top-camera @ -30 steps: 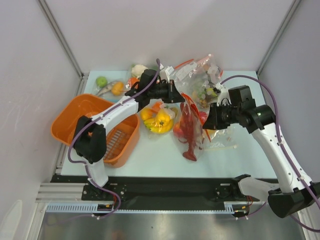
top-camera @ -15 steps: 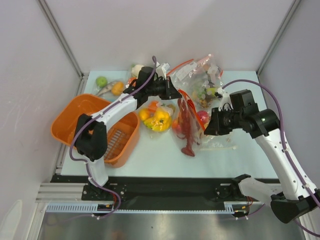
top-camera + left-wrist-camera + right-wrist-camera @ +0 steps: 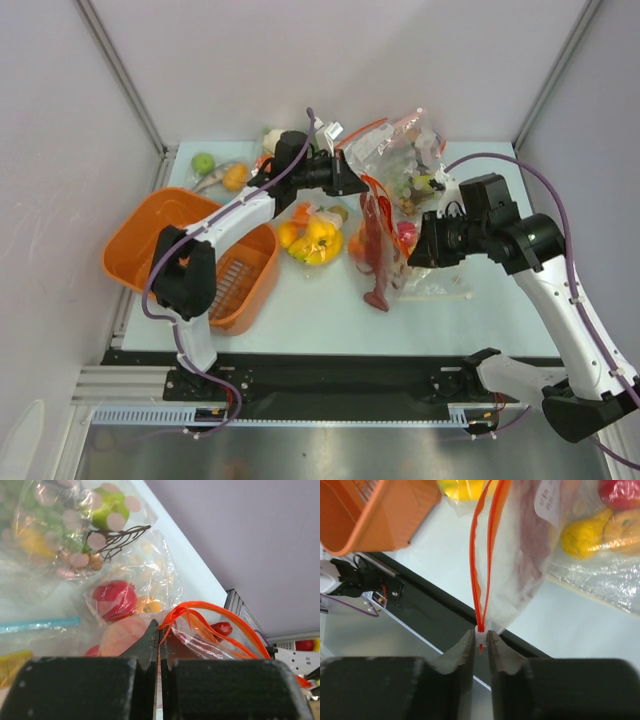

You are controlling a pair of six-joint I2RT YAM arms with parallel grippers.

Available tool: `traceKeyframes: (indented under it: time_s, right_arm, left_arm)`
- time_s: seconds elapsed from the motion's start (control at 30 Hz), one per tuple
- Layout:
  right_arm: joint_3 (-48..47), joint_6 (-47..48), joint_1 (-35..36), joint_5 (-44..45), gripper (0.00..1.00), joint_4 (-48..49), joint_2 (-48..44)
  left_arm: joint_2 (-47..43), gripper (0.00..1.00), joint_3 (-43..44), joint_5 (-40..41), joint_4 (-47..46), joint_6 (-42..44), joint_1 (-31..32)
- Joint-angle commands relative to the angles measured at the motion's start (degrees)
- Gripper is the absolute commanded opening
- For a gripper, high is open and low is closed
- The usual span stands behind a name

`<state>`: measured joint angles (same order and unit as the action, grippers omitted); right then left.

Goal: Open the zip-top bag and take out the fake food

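The left gripper point(image 3: 159, 630) has its fingers pressed together on one end of the orange-red zip strip point(image 3: 176, 615), the plastic bunched right at the fingertips. The right gripper point(image 3: 480, 639) pinches the opposite end of the same strip, its jaws nearly shut with only the strip's tab between them.

From above, the zip-top bag point(image 3: 392, 282) spans the gap between the two grippers. The left gripper holds the far, left end of its mouth, and the right gripper holds the nearer, right end. The bag's body hangs down from the strip toward the table point(image 3: 300, 310).

In the right wrist view the two sides of the strip run away from the fingers as a narrow loop, parted slightly, so the mouth is open a little.

A long dark-red lobster point(image 3: 374, 250) lies inside the bag, lengthwise under the strip, its tail toward the near edge. Something red and round point(image 3: 405, 235) shows through the plastic beside it, close to the right gripper.

To the left of the bag lies a smaller bag of yellow fruit point(image 3: 315, 238), and beyond that an orange basket point(image 3: 140, 225). Another clear bag of mixed fruit point(image 3: 400, 160) sits behind, at the far side of the table.
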<state>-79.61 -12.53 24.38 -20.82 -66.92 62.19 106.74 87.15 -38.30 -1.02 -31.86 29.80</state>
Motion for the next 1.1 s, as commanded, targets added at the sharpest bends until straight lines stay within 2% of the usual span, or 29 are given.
traceKeyframes:
  time_s: [0.0,0.07,0.1,0.2,0.3,0.67,1.07]
  right_arm:
    - [-6.33,-1.53,0.58,-1.42,0.25,0.2,1.43]
    - [-9.85,-1.18,0.49,-0.63,0.39,1.61,3.45]
    - [-10.99,-0.39,0.4,-0.37,0.42,1.96,3.98]
    - [-13.55,1.02,-0.21,1.57,0.5,3.28,5.92]
    - [-14.69,1.9,-1.7,2.54,0.53,4.51,7.32]
    - [-8.63,6.29,-8.56,3.86,0.54,8.03,6.63]
    - [-1.96,5.77,-8.56,1.48,0.52,11.28,5.66]
  left_arm:
    - [-1.97,0.0,-0.66,-7.3,-9.78,3.99,-0.71]
    - [-2.94,0.0,-2.34,-11.5,-11.46,4.52,-0.1]
    - [-3.11,0.0,-2.69,-13.1,-12.94,4.44,-0.01]
    - [-3.64,0.0,-4.36,-16.26,-15.14,4.0,0.34]
    - [-4.08,0.0,-4.98,-17.24,-15.33,4.26,0.61]
    - [-4.7,0.0,-5.42,-21.11,-17.62,3.91,1.66]
    - [-4.7,0.0,-5.06,-21.64,-18.41,3.21,2.8]
